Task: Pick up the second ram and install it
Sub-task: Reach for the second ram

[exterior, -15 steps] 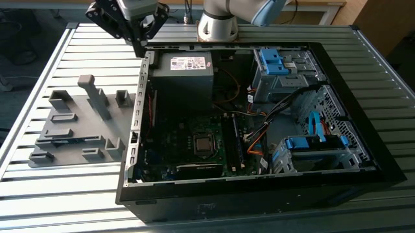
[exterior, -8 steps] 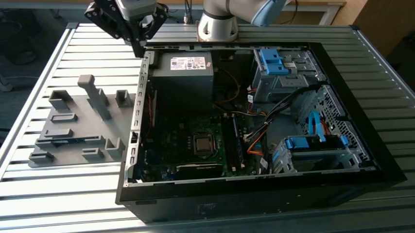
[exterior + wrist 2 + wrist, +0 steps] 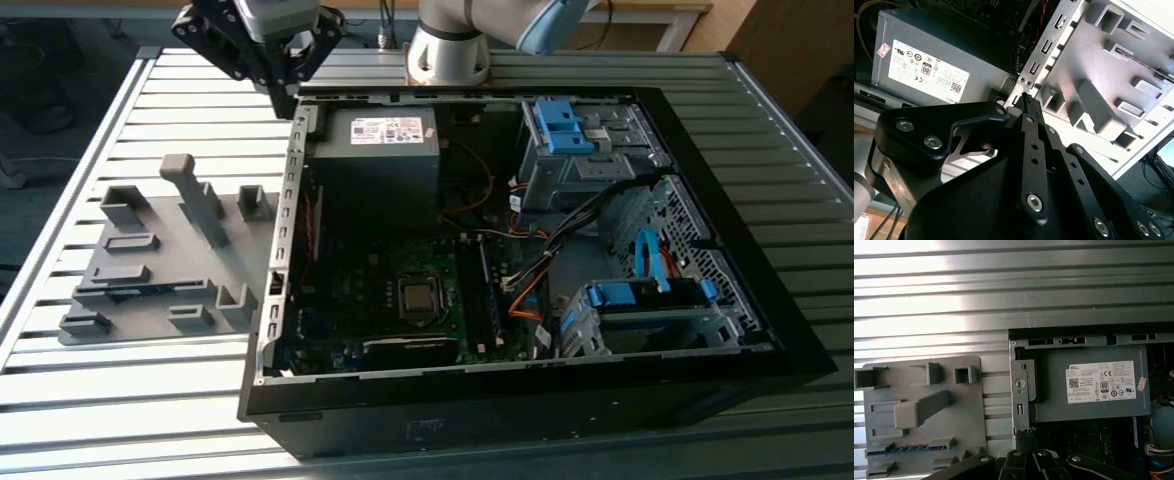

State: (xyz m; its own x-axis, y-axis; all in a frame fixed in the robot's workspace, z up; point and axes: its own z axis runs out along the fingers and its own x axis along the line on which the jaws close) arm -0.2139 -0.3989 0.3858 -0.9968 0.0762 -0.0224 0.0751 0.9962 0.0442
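black two-finger gripper (image 3: 284,100) hovering closed, empty, over corner of black computer case (image 3: 534,425) | long thin dark second ram (image 3: 140,291) lying in grey plastic holder tray (image 3: 174,240), 7 o'clock from gripper in the exterior view, well apart | its long axis running 9-to-3

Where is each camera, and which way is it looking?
Exterior view: off the arm, looking down at the open black computer case and grey plastic holder tray; the arm's base and black gripper show.
Second wrist view: on the wrist, looking along the gripper, jaws together, at the grey metal power supply box.
First wrist view: on the wrist, looking down past the gripper at the tray.
Both wrist views share box and tray.
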